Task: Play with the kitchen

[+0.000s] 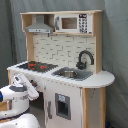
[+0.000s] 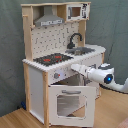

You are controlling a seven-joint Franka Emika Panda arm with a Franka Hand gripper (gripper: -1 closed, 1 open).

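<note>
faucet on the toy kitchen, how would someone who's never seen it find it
Find the toy kitchen and its light counter. At the end away from the red-ringed hob sits a sink. The faucet rises behind it, the only black curved arch there.
</note>
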